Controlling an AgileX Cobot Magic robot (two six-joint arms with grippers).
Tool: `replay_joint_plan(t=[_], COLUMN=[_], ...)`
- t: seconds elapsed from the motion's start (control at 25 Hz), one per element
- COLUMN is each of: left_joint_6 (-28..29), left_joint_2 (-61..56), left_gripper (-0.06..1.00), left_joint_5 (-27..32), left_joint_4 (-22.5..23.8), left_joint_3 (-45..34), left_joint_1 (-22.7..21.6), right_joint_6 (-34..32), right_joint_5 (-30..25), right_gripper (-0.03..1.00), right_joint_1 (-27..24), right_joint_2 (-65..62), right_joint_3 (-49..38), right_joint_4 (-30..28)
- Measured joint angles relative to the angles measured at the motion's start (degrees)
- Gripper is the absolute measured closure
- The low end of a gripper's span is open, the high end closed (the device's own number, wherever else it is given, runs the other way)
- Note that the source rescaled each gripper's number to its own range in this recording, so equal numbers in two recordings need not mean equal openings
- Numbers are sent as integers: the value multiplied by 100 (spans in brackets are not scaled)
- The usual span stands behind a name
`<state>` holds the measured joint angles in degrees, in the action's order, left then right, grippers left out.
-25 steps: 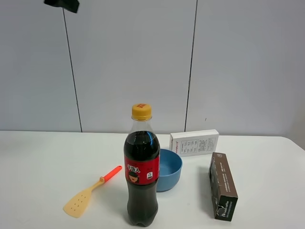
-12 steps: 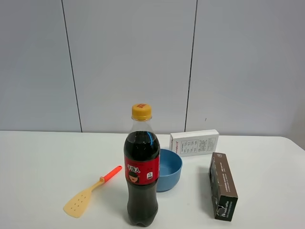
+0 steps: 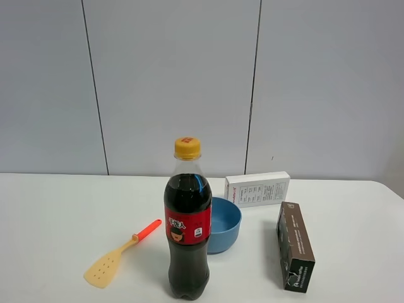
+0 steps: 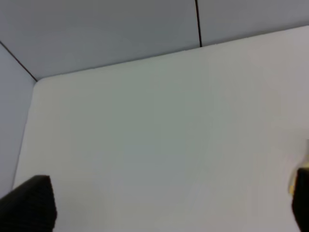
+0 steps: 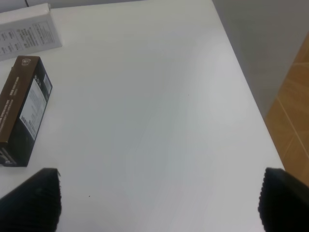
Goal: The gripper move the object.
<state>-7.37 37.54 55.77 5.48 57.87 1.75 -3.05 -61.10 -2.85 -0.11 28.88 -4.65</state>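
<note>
Bottle: one cola bottle [image 3: 188, 221], upright on the white table [image 3: 57, 208], long axis vertical, yellow cap [image 3: 187, 147] at 12 o'clock, base at the near edge of the high view. Red label faces the camera. Nothing of mine touches it.

Bowl: one blue bowl [image 3: 226, 224], just beside the bottle at its 2 o'clock, partly hidden behind it.

Spatula: one, yellow blade and orange handle [image 3: 120, 254], at the bottle's 9 o'clock, apart from it; handle points to 1 o'clock.

Boxes: two. White box [image 3: 257, 188] at 1 o'clock, behind the bowl. Dark brown box [image 3: 294, 246] at 3 o'clock, lying with its long axis running near to far.

My left gripper [image 4: 169, 208]: black fingertips [image 4: 30, 205] at opposite edges of its wrist view, spread wide, only bare table between them.

My right gripper [image 5: 157, 203]: fingertips [image 5: 34, 200] likewise far apart, holding nothing; brown box and white box show beyond one fingertip.

Count: one bottle, one bowl, one spatula, two boxes.
</note>
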Motion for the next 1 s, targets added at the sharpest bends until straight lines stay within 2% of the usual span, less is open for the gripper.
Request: replay_joint_plan(t=[0.12, 0.28, 0.36, 0.6, 0.88, 1.0], left_joint_6=[263, 328, 333, 342, 69, 64], left_joint_2=[-918, -2073, -2578, -3676, -3774, -3774], left_gripper=[-5, -6, -6, -6, -6, -6], left_joint_5=[6, -1, -24, -42, 24, 238], left_joint_4=[-245, -843, -980, -1003, -1020, -1026], left_joint_3=[-744, -1563, -1846, -2325, -2634, -2755], left_joint_1=[0, 0, 0, 0, 0, 0], right_joint_6=[0, 0, 0, 0, 0, 0], right_joint_5=[0, 0, 0, 0, 0, 0], right_gripper=[-3, -3, -3, -3, -3, -3], right_joint_1=[0, 0, 0, 0, 0, 0], right_joint_2=[0, 0, 0, 0, 0, 0], right_joint_3=[0, 0, 0, 0, 0, 0], right_joint_4=[0, 0, 0, 0, 0, 0])
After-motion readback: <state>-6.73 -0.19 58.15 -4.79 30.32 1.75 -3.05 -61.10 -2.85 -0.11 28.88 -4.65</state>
